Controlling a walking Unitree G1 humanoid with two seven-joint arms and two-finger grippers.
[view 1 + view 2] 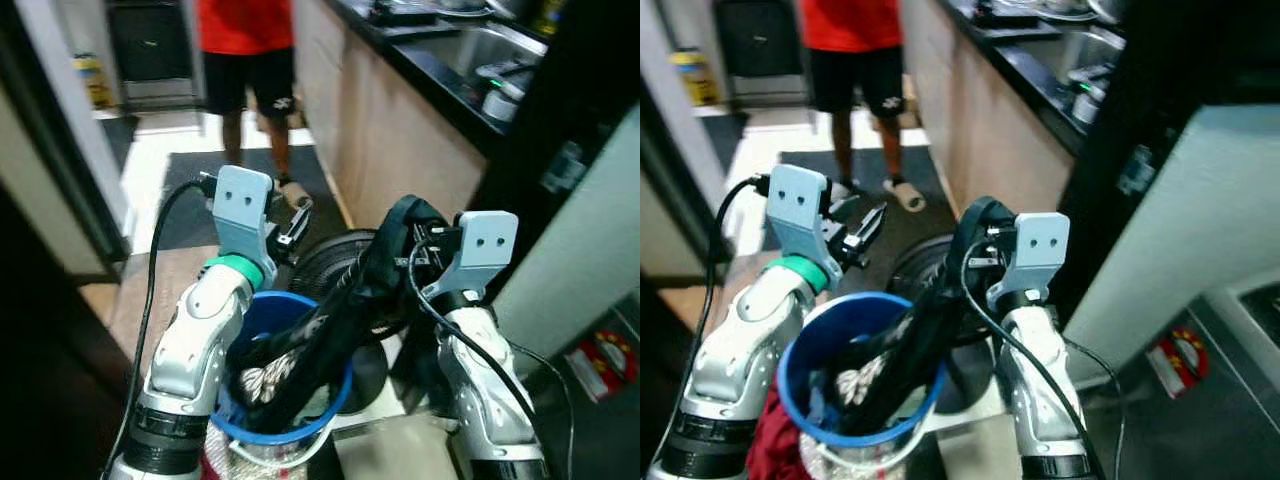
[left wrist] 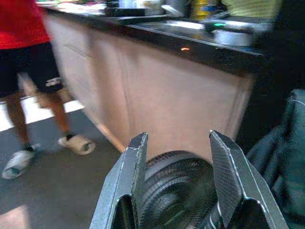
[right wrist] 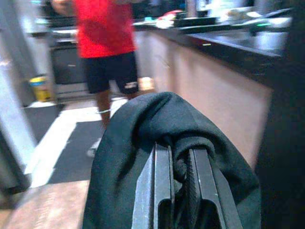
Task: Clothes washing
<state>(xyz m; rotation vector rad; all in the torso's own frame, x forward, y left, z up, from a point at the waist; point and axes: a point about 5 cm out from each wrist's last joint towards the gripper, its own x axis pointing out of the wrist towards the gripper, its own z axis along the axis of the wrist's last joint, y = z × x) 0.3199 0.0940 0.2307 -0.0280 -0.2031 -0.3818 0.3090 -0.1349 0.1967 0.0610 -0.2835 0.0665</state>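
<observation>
Kitchen counter (image 2: 190, 90) behind, right gripper (image 3: 177, 179) clamps dark garment (image 3: 143, 129), left gripper (image 2: 178, 179) open

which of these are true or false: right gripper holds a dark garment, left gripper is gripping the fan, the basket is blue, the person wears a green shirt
1. The right gripper is clamped on a dark garment. True.
2. The left gripper is gripping the fan. False: its fingers are open, holding nothing; the fan lies beyond them.
3. The laundry basket is blue. True.
4. The person wears a green shirt. False: the shirt is red, with black shorts.
</observation>
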